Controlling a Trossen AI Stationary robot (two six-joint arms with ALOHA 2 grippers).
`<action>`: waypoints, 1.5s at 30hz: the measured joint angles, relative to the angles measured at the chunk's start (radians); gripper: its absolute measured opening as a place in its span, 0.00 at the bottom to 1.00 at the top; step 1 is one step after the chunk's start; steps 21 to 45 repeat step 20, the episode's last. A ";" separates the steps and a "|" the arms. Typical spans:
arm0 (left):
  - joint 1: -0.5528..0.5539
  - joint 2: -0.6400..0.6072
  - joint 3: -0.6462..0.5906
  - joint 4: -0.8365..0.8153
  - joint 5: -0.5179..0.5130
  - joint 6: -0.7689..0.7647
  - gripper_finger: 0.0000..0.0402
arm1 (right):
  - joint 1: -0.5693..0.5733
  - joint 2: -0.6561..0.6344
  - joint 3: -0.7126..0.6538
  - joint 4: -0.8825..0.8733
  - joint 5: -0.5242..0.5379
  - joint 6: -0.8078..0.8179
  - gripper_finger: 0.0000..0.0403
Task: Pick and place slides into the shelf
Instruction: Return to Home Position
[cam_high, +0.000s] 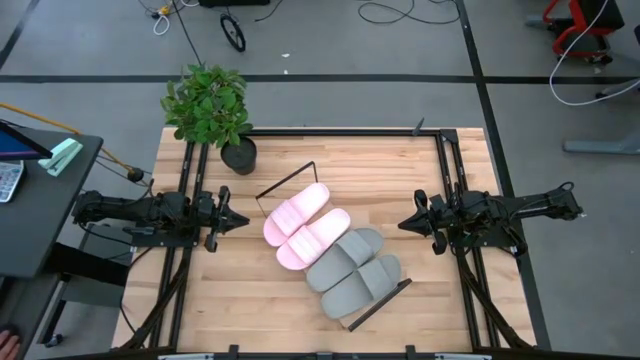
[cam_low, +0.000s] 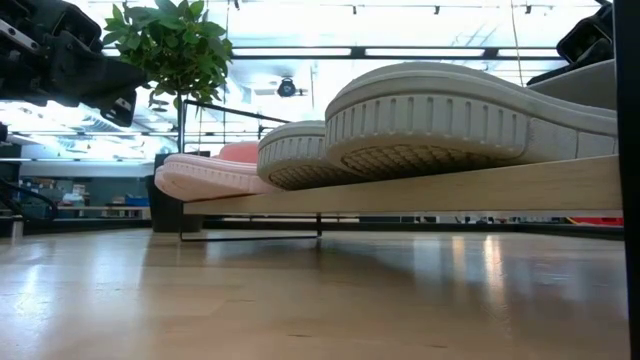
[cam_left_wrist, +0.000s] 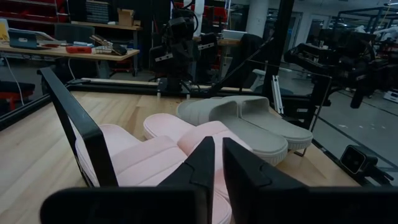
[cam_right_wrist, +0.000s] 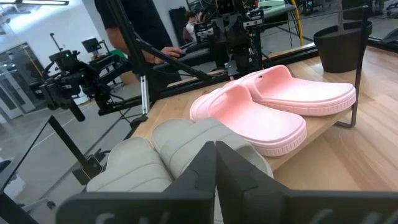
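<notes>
Left arm: we see it folded low and lying level along the left side, wrist straight, pointing inward toward the right arm. Left gripper: fingers drawn together, only a thin slit between them, nothing held. Right arm: mirror pose on the right side, folded low and level, pointing at the left arm. Right gripper: fingers pressed tip to tip, empty. We note the two grippers face each other, well apart. In the low view both arms show only as dark bulk at the upper corners.
</notes>
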 joint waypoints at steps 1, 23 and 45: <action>0.000 0.000 0.000 0.000 0.000 0.000 0.10 | 0.000 0.000 0.000 0.000 0.000 0.000 0.02; 0.000 0.000 0.000 0.000 0.000 0.000 0.08 | 0.000 0.000 0.000 0.000 0.000 0.000 0.02; 0.000 0.000 0.000 0.000 0.000 0.000 0.08 | 0.000 0.000 0.000 0.000 0.000 0.000 0.02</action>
